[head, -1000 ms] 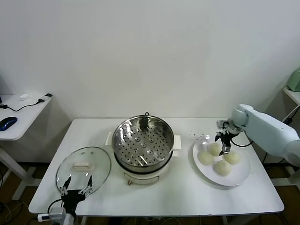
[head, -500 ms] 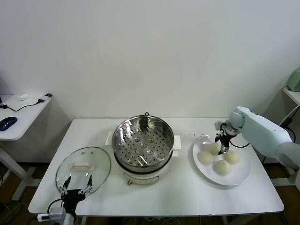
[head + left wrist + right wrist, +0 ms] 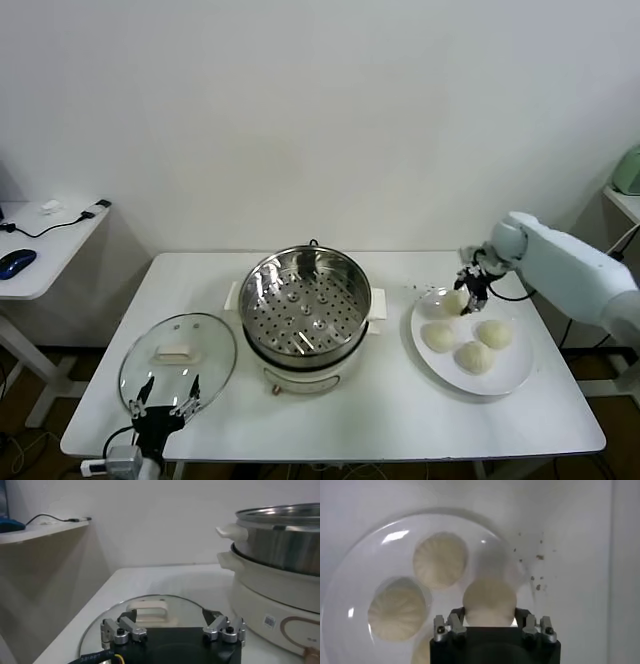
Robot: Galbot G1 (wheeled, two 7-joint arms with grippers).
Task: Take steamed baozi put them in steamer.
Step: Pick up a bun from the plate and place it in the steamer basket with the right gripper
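Right now the right gripper (image 3: 466, 291) has its fingers closed around one baozi (image 3: 489, 602), holding it just above the far-left part of the white plate (image 3: 505, 375), on the side nearest the steamer (image 3: 306, 310). From the right wrist view, that bun sits snug between the two fingers (image 3: 454, 628), lifted clear of the plate's surface, with a bare patch of plate showing beneath it.

Three more baozi remain on the plate: one (image 3: 438, 336) closest to the steamer, one (image 3: 493, 333) on the side away from it, and one (image 3: 474, 357) toward the front edge. A scatter of dark crumbs (image 3: 536, 570) lies on the table just beyond the plate's rim.

The steamer itself stands at the middle of the table (image 3: 400, 420), well apart from the held bun, its perforated steel tray (image 3: 305, 305) open to view and holding nothing. To the steamer's other side lies the glass lid (image 3: 178, 361), flat on the table with its white handle up.

Over there the left gripper (image 3: 172, 631) waits at the lid's near edge, fingers spread wide and gripping nothing, the steamer's white base visible beside it.
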